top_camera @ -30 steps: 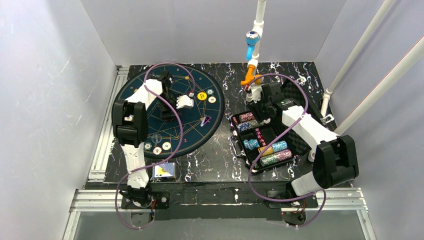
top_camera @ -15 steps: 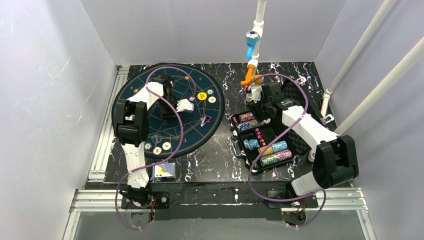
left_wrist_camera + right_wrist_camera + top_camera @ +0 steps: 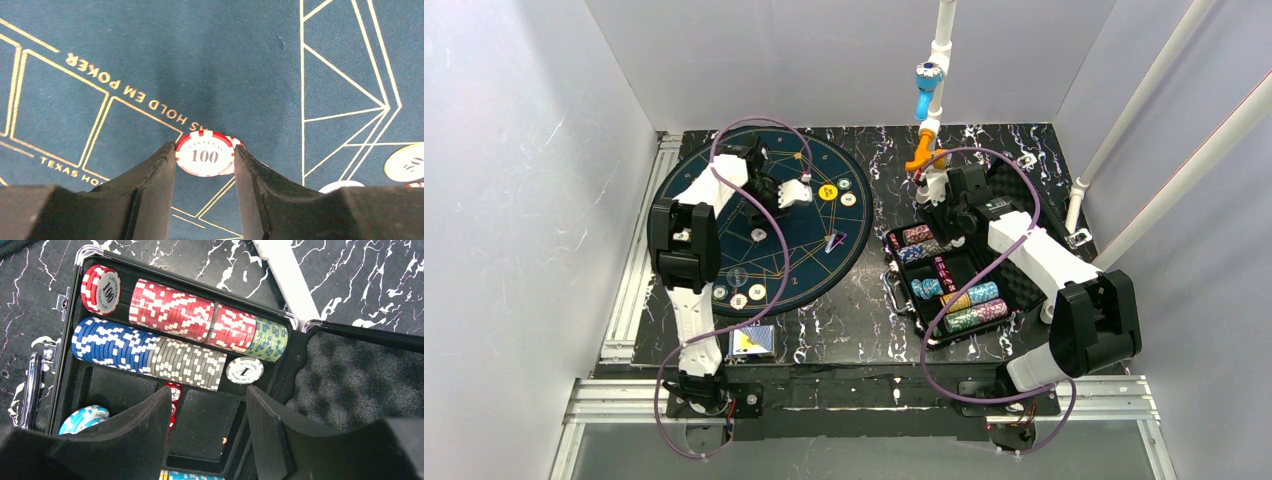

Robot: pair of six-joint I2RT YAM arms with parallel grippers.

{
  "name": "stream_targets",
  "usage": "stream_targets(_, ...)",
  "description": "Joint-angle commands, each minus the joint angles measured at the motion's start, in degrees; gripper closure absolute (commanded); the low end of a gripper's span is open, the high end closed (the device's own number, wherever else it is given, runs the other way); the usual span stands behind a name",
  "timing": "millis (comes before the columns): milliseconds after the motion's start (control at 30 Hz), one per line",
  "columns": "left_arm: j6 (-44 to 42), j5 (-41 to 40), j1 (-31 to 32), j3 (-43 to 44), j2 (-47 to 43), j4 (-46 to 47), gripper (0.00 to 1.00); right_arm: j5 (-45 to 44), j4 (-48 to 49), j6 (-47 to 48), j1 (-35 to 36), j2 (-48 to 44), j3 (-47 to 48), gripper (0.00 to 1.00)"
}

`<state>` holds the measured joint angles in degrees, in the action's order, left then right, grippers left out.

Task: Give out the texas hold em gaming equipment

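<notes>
A robotics lab test cell is shown, not a home or a card room. The black marbled table is boxed in on three sides by plain pale panel walls. Aluminium framing rails are fitted along its edges. A left arm and a right arm are bolted at the near edge, with purple cables left looped in the open. White pipe poles are rigged overhead. Poker chips and a round felt mat are set out on the table.
</notes>
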<state>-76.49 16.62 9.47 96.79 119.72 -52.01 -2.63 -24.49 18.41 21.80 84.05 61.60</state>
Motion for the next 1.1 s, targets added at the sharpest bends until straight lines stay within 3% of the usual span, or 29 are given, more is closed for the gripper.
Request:
stream_targets(0,6.13,5.37,-2.03,4.49,-3.24,-4.79,0.72,0.70,1.33,0.39,-0.18,-1.16,1.09,0.36)
stream_targets(233,12.67,9.97,-8.74,5.89,-6.38,-7.65,0.72,2.17,1.11,0.39,-0.18,-1.80,1.02,0.36)
stream_targets(467,17.06,14.96,-21.44,8.33,-7.46,-11.52,0.72,3.89,1.01,0.67,-0.18,-1.90,0.82,0.36)
stream_targets(667,18.04,13.38,-31.16,11.43,-5.22,-12.87,0.72,6.17,1.03,0.39,-0.11,-2.05,0.63,0.36)
stream_targets(833,17.68,10.85,-35.29,11.98,-3.08,-12.72,0.72,6.66,0.89,0.44,-0.12,-2.11,0.58,0.36)
stream_targets(1067,18.72,5.51,-36.30,11.21,-0.35,-8.06,0.71,7.35,0.59,0.48,0.13,-1.76,0.80,0.36)
